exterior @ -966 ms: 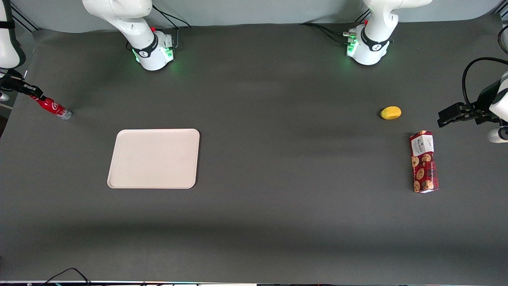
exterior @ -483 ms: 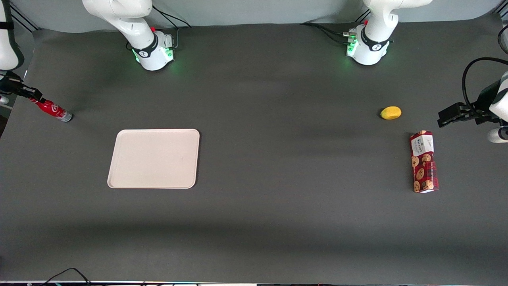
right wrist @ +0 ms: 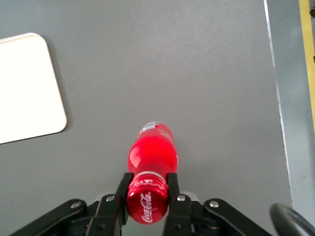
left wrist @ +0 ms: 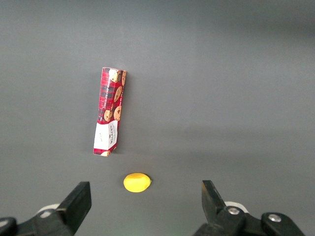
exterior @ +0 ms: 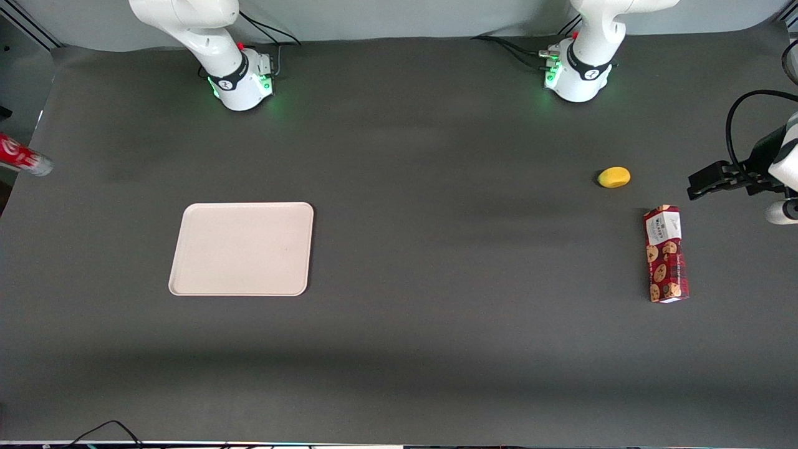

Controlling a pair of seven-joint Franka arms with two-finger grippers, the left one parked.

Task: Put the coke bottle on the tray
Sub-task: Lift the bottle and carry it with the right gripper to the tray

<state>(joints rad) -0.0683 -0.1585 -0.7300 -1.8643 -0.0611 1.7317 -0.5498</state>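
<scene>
Soft, even light falls from overhead on the dark table point(exterior: 399, 349), which shows faint broad bands of lighter and darker grey across its width. Shadows are weak: the cookie box point(exterior: 666, 254) and the yellow fruit point(exterior: 614, 177) cast only thin dark edges. The tray point(exterior: 242, 248) is bright; in the right wrist view it is nearly washed out white. The coke bottle point(right wrist: 151, 156) glows saturated red there, its cap end sharp between the gripper point(right wrist: 147, 196) jaws. Green lamps glow on both arm bases.
</scene>
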